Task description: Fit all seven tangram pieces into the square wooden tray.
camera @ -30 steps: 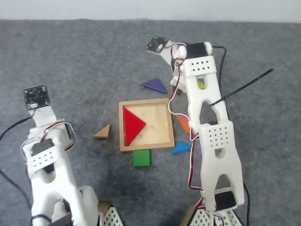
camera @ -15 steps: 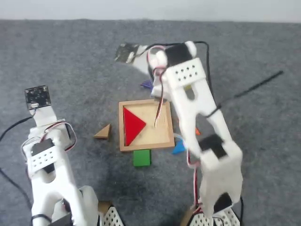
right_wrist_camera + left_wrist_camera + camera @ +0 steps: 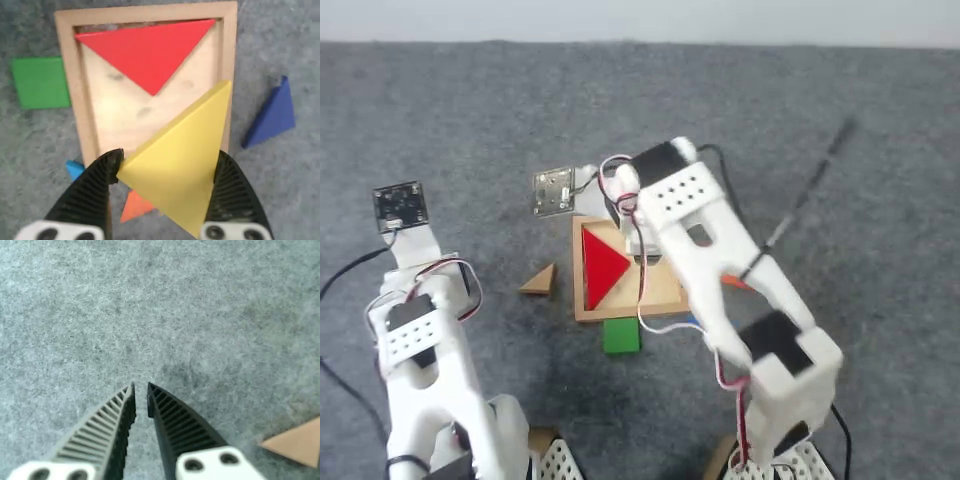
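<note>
Tangram pieces: one seated, one in hand, five loose.

- Right pincer [image 3: 167, 164]: clamped on the yellow triangle [image 3: 185, 150], one finger on each of two opposite edges, flat face toward the wrist camera.
- Handling (judgement): thin painted wood, stiff and light. Nothing to crush, but the smooth edges could let it pivot between the fingers. An edge-to-edge hold near the piece's middle looks right; a corner hold would probably twist.
- Directly below the pincer: the square wooden tray [image 3: 67, 105], with bare floor under the yellow piece. The held triangle hangs above the tray rim, not yet down in it.
- Beyond the fingertips, inside the tray: red triangle [image 3: 150, 47], long edge against the far wall.
- Outside the tray: green square [image 3: 40, 82] just beside one wall; dark blue triangle [image 3: 272, 115] off the opposite wall. Nearer the wrist, an orange piece [image 3: 137, 205] and a light blue piece [image 3: 75, 169], both partly hidden.
- Right arm [image 3: 720, 270]: stretched forward and bent across the tray [image 3: 620, 313], wrist tipped down over it.
- Left pincer [image 3: 140, 386]: narrow, tips almost meeting, nothing between them, pointed at the bare grey bench [image 3: 160, 300]. Tan triangle [image 3: 295, 442] lies off to its side, apart.
- Left arm [image 3: 420, 350]: folded back near its base, well apart from the tray.
</note>
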`<state>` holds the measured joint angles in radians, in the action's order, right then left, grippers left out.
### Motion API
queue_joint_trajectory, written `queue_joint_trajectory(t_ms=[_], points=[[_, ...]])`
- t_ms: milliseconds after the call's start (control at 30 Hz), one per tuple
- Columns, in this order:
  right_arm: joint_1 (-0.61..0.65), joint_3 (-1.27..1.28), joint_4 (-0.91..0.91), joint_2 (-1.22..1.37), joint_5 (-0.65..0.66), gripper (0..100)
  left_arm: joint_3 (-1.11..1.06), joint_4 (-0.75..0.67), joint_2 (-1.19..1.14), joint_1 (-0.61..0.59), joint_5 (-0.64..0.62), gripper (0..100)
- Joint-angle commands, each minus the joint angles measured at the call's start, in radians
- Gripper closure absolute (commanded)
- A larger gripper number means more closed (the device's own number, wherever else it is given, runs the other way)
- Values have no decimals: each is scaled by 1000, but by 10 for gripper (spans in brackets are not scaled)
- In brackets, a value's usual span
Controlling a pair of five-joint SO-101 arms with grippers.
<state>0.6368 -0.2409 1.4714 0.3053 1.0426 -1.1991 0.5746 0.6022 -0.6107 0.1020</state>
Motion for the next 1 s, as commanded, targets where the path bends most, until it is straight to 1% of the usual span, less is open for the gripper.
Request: queue_joint_trajectory(t_ms=[0, 100, 300, 400, 700, 733, 800, 967], points=[[-31, -8, -97, 68, 34, 940, 36, -5, 31, 9, 9, 960], [-31, -35, -137, 148, 34, 940, 36, -5, 31, 9, 9, 960], [-30, -146, -140, 275, 34, 945, 36, -5, 31, 9, 9, 960], [-30, -203, -136, 328, 31, 996, 36, -5, 31, 9, 9, 960], [-22, -270, -133, 366, 32, 975, 36, -5, 31, 11, 9, 960], [-18, -273, -131, 366, 31, 961, 36, -5, 31, 11, 9, 960], [-7, -273, -131, 367, 31, 904, 36, -6, 31, 11, 9, 960], [8, -273, -122, 371, 32, 693, 36, -6, 31, 11, 9, 960]])
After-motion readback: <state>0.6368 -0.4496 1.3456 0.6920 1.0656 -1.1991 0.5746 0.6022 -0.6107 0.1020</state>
